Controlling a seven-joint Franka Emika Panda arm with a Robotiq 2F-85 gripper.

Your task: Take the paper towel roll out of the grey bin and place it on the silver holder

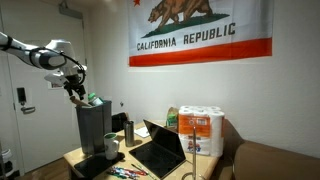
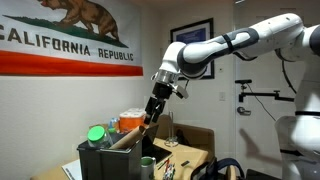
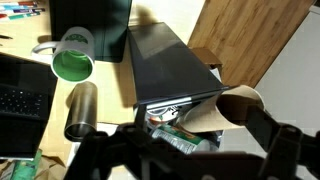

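The tall dark grey bin stands on the table's near corner; it shows in both exterior views and in the wrist view. A brown cardboard paper towel roll leans out of the bin's mouth, also seen in an exterior view. A green-topped item and packets lie in the bin too. My gripper hovers just over the bin mouth, fingers spread, with the roll's upper end against one finger. I can make out the silver holder near the laptop.
A mug with a green inside and a silver flask stand beside the bin. An open laptop sits mid-table, and a pack of paper towels stands behind it. Pens lie at the table's front edge.
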